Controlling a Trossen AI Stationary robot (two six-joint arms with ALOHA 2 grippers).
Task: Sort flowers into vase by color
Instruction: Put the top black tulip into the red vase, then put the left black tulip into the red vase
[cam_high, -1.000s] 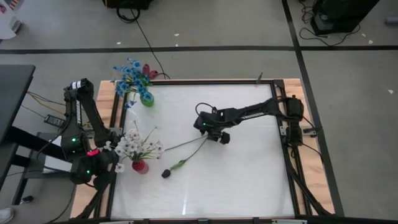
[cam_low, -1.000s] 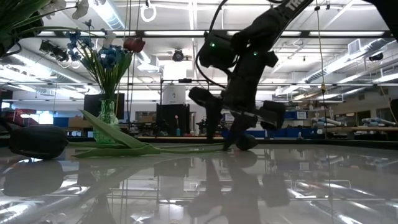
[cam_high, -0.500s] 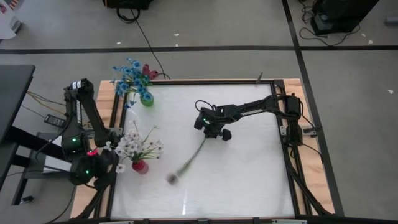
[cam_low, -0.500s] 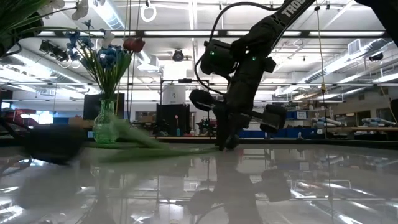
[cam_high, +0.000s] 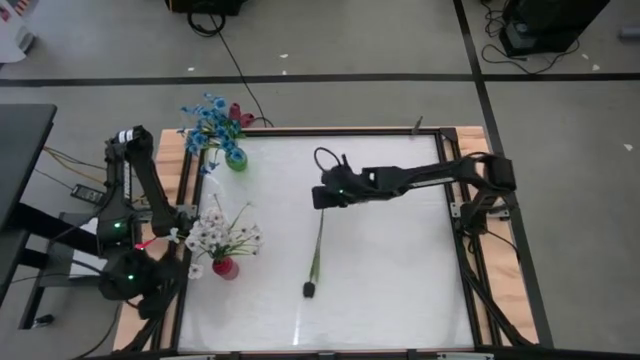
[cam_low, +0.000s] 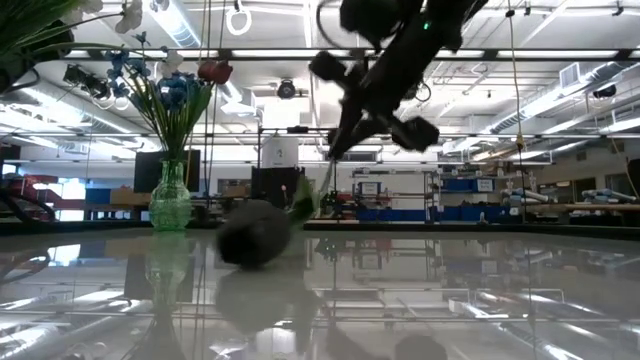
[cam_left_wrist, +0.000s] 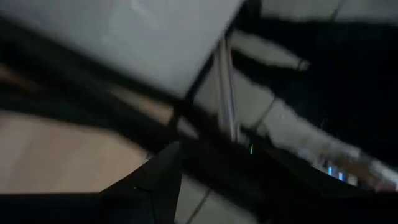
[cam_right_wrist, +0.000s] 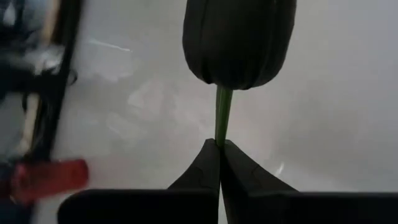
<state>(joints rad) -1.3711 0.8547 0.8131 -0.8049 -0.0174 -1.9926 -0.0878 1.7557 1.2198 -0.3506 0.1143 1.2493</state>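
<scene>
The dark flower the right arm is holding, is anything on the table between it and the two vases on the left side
Nothing visible does. The right gripper is shut on the dark flower's stem, and the tabletop between it and the green vase and the red vase shows bare. The left gripper is moving over the table's left border.

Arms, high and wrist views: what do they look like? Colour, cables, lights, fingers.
Both arms are dark, slim and jointed. The right arm carries a looped black cable and a small green light near its wrist. The left arm shows green and red lights and a white label. The right gripper has two dark, wedge-shaped fingers.
</scene>
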